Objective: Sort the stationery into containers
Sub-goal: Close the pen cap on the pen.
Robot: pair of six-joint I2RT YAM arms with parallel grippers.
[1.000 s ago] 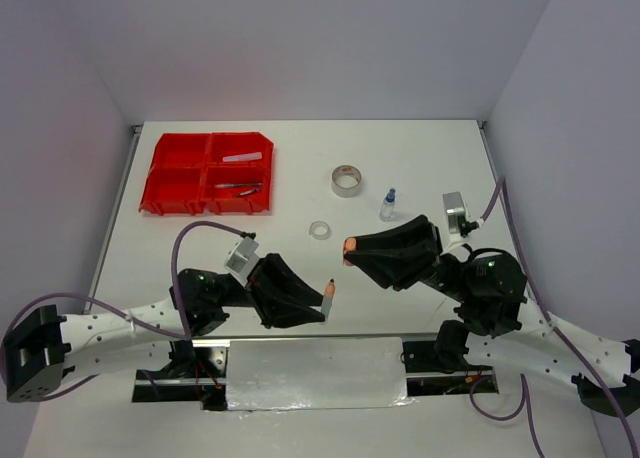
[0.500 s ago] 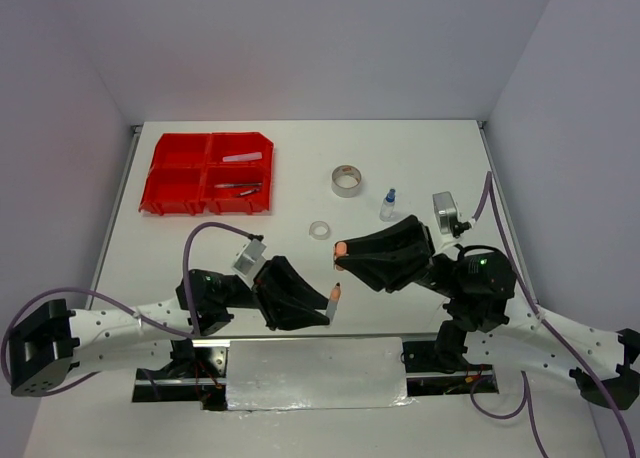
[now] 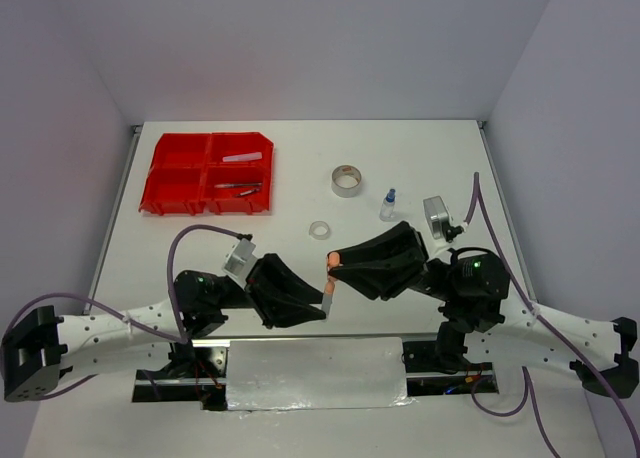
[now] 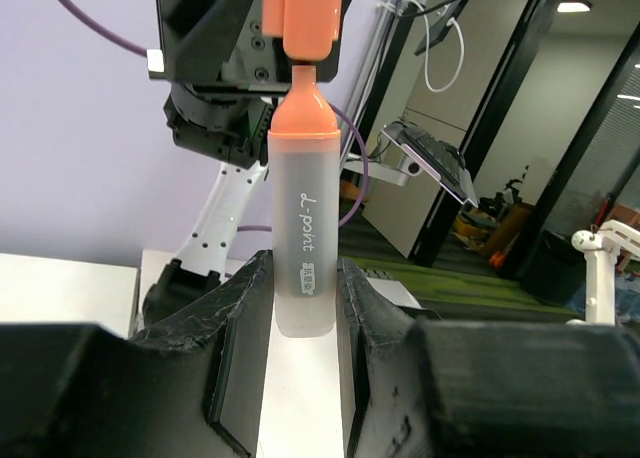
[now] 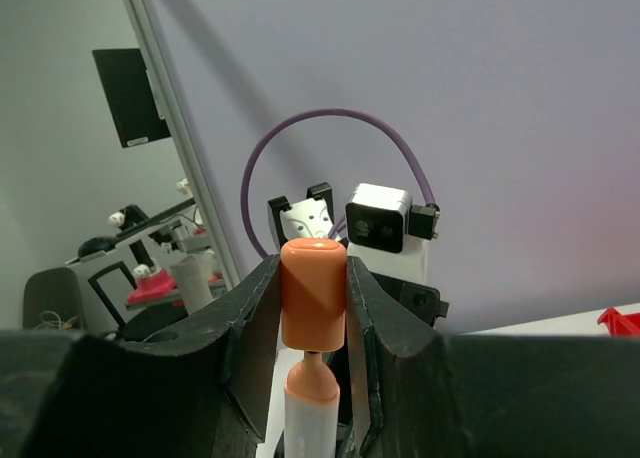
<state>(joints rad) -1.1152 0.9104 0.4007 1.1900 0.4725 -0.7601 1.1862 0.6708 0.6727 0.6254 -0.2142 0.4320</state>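
Observation:
My left gripper [image 3: 322,303] is shut on the frosted barrel of an orange-tipped marker [image 4: 303,258], which stands tip up [image 3: 327,294]. My right gripper [image 3: 335,262] is shut on the marker's orange cap [image 5: 313,293], held directly over the tip [image 4: 300,18]. Only the thin nib shows in the small gap between cap and orange shoulder [image 5: 312,383]. The red tray [image 3: 208,164] sits at the far left, with dark pens [image 3: 238,187] and a pale piece [image 3: 242,158] in its right-hand compartments.
A grey tape roll [image 3: 346,180], a clear tape ring [image 3: 320,230] and a blue-capped clear bottle [image 3: 388,205] lie on the white table beyond the grippers. A metal plate [image 3: 315,373] lies between the arm bases at the near edge.
My right gripper has carried the cap leftward and down until it meets the marker's tip. My left gripper shifted a little with the marker, ending about where it began.

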